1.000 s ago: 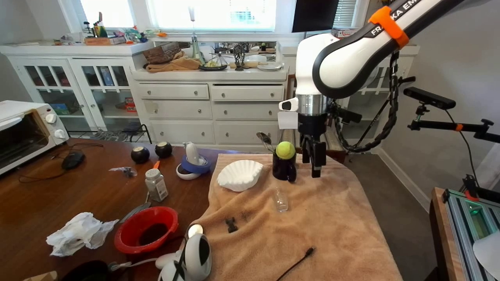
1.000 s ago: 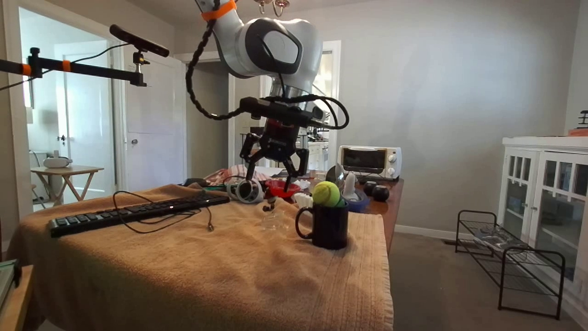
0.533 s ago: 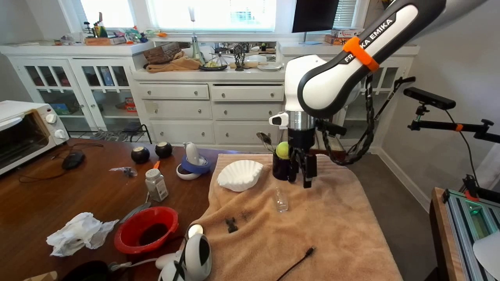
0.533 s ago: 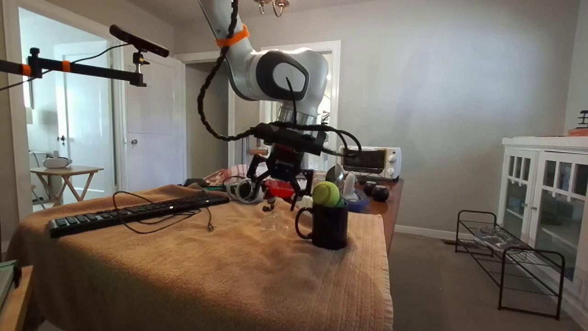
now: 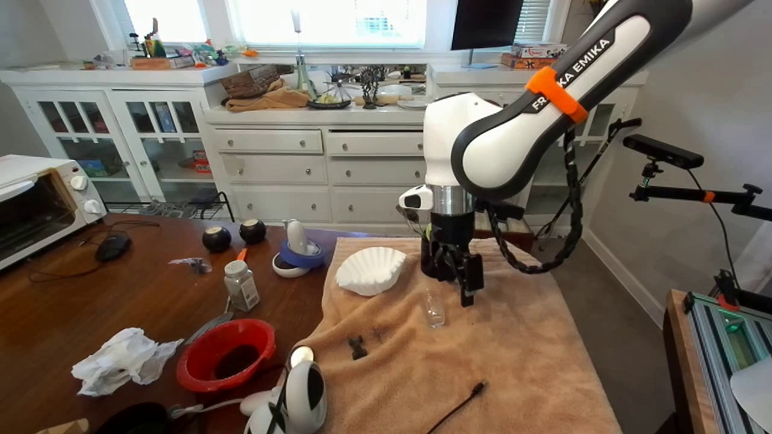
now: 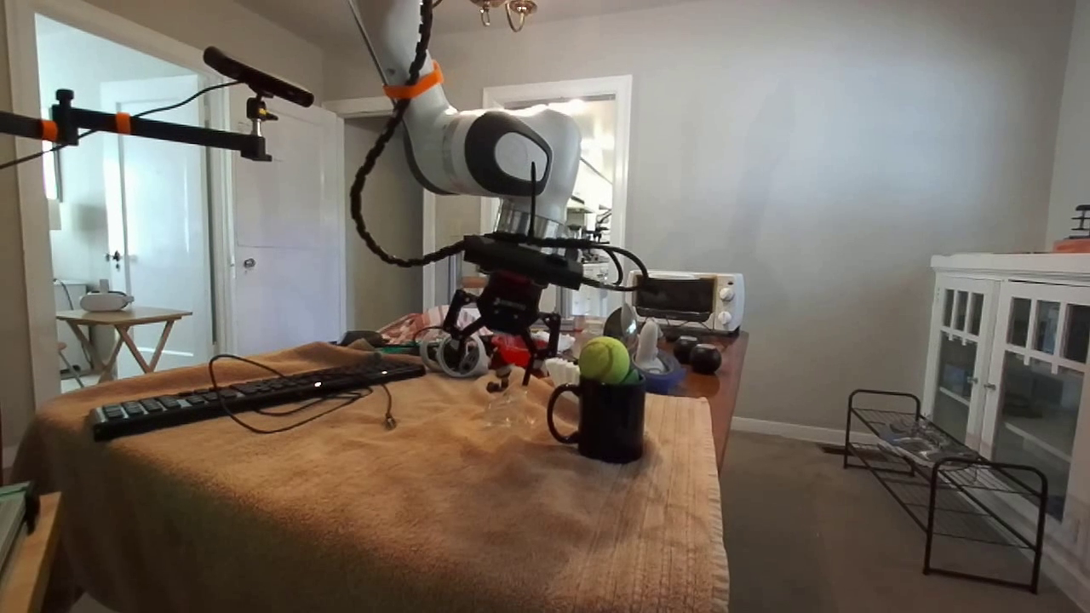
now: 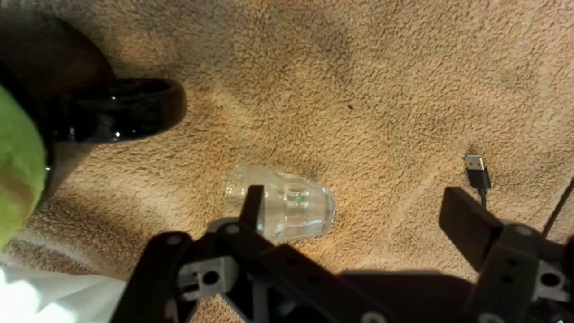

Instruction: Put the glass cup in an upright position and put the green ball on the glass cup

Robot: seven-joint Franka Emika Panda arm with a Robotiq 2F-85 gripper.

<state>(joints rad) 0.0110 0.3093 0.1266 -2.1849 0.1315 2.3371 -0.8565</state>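
Note:
The clear glass cup lies on its side on the tan towel, faint in both exterior views (image 5: pixel 434 310) (image 6: pixel 509 410) and plain in the wrist view (image 7: pixel 296 206). The green ball (image 6: pixel 605 359) rests in the top of a black mug (image 6: pixel 611 421) beside the cup. In an exterior view only a sliver of the ball (image 5: pixel 428 231) shows behind my gripper (image 5: pixel 456 288); the wrist view shows it at the left edge (image 7: pixel 18 166). My gripper (image 7: pixel 352 197) is open and empty above the towel. In the wrist view its left finger overlaps the cup; contact is not visible.
A white fluted bowl (image 5: pixel 369 271) stands near the mug. A small dark object (image 5: pixel 357 348), a cable plug (image 5: pixel 478 389) and a black keyboard (image 6: pixel 255 396) lie on the towel. A white headset (image 5: pixel 304 395) and a red bowl (image 5: pixel 226 355) are at the side.
My gripper has come down and moved closer to the glass cup, staying open. The arm now covers most of the ball in an exterior view. The cup, ball and mug have not moved.

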